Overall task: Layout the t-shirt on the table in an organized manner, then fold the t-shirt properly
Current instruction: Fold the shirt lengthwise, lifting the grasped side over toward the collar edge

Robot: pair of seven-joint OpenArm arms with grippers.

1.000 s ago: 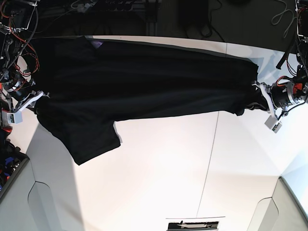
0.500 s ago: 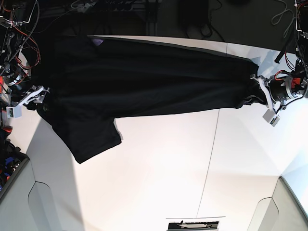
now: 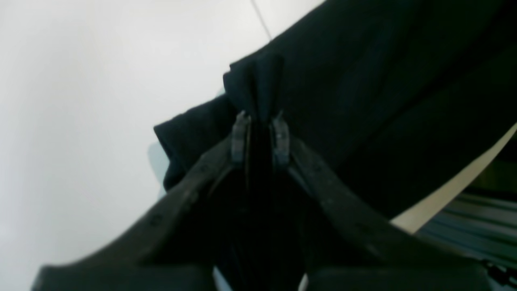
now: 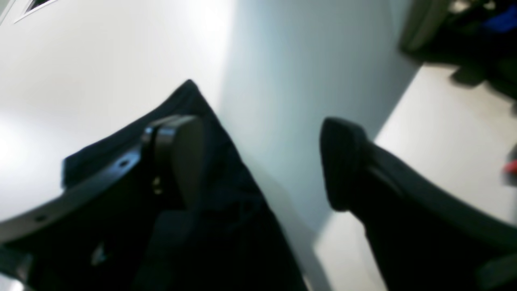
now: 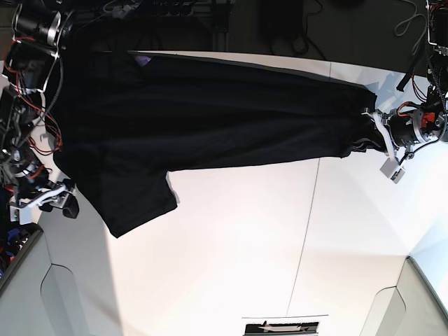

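The black t-shirt (image 5: 210,119) lies stretched along the far side of the white table (image 5: 231,245), one sleeve pointing toward the front at the left. A small purple patch (image 5: 142,61) shows near its back edge. My left gripper (image 5: 369,136) is at the shirt's right end. In the left wrist view its fingertips (image 3: 240,137) stand close together, shut on a pinched fold of the t-shirt (image 3: 363,81). My right gripper (image 5: 59,201) hangs off the shirt's left edge. In the right wrist view it (image 4: 262,157) is wide open with only table between the pads, and the t-shirt (image 4: 226,210) lies under one finger.
A thin dark seam (image 5: 311,210) crosses the table front to back. Cables and electronics (image 5: 21,84) crowd the left edge, and dark clutter lies behind the back edge. Grey panels (image 5: 42,287) flank the front corners. A small dark-and-white item (image 5: 280,327) sits at the front edge.
My right gripper opened, let go of the shirt's left edge and moved toward the front, away from the cloth. The left gripper stayed at the right end, still pinching the shirt.
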